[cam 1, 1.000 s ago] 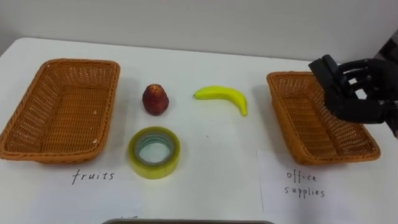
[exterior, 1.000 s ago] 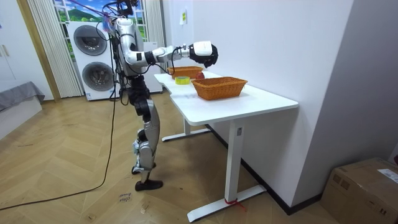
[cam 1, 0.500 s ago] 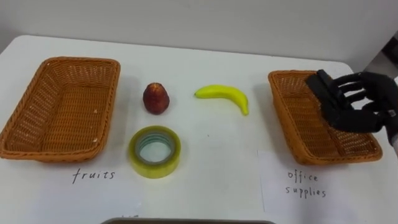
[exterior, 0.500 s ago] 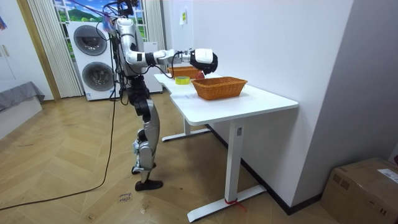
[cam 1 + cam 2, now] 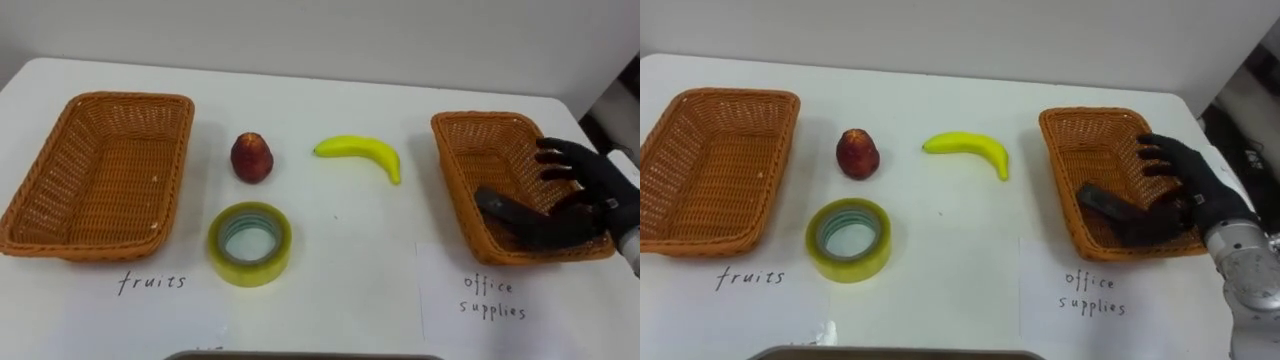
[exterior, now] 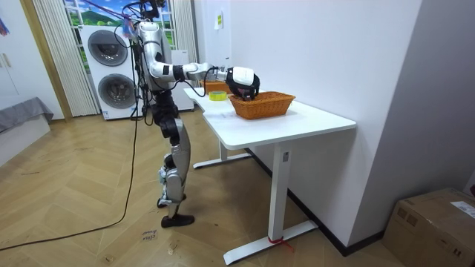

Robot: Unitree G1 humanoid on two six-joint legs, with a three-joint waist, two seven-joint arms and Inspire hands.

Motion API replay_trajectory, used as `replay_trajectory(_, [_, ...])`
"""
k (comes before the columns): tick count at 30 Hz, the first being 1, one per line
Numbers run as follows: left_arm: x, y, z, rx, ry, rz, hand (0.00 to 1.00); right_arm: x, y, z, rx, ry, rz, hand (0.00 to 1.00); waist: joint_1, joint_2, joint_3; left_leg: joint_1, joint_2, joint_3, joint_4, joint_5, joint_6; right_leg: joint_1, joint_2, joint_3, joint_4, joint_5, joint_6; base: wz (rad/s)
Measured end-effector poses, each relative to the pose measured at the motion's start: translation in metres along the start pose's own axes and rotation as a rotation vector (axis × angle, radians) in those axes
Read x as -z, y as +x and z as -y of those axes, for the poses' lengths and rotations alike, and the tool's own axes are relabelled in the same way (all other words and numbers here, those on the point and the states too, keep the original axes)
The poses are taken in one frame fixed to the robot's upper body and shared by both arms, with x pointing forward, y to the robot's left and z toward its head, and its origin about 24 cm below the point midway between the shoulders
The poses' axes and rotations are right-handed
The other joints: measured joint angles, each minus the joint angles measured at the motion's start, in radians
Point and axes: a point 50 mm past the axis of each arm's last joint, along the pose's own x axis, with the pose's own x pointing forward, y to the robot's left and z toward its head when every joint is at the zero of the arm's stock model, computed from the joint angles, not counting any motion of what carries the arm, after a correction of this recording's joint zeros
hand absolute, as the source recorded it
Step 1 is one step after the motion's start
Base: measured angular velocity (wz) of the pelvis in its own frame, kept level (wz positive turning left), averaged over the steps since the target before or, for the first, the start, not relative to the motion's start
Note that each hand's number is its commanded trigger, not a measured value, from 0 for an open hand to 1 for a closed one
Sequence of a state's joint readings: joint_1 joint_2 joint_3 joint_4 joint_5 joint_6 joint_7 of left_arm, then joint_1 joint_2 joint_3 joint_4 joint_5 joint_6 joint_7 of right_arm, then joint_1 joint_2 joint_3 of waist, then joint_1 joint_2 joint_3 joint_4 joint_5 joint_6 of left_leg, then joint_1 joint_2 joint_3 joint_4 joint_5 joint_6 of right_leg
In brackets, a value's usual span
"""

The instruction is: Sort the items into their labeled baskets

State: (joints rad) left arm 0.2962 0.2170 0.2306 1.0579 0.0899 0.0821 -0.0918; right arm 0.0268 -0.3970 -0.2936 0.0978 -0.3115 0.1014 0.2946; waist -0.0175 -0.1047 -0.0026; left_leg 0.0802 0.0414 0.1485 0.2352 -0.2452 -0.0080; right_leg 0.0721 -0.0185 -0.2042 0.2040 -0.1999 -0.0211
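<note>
Right robot hand (image 5: 583,197): unclenched, fingers spread inside the office-supplies basket (image 5: 468,150). Tape roll (image 5: 249,243): flat on the surface beside the fruits basket (image 5: 100,170). I judge it light and rigid; pinch across its rim.

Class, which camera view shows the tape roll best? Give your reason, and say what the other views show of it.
The left eye view: the tape lies whole, seen from above, its hole showing. The right eye view shows much the same. In the room view it is a small, far-off yellow patch.
</note>
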Motion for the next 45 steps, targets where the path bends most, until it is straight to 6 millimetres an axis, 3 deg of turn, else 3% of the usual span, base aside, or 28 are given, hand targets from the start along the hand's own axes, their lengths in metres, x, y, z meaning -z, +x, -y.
replay_trajectory(28, [-0.002,0.0,0.0,0.001,-0.002,0.006,0.0,-0.004,0.001,0.0,-0.026,-0.019,0.01,0.0,-0.002,-0.001,0.0014,0.0,0.0,0.003,-0.001,0.0,0.0,-0.002,0.0,0.005,0.002,0.0,0.0,0.0])
replay_trajectory(32, [-0.002,0.0,-0.001,-0.003,-0.014,0.01,0.0,-0.018,-0.001,0.006,0.022,-0.036,0.066,0.0,-0.004,-0.001,0.0017,0.003,0.0,0.003,-0.003,0.0,0.0,-0.002,0.002,0.009,0.002,0.0,0.0,0.0])
replay_trajectory(45, [0.001,0.0,-0.001,-0.006,-0.032,0.017,0.0,-0.089,-0.006,0.034,0.191,-0.083,0.347,0.0,0.001,-0.003,0.0049,0.019,0.0,0.009,-0.014,0.0,0.0,0.005,0.003,0.012,0.001,0.0,0.0,-0.01])
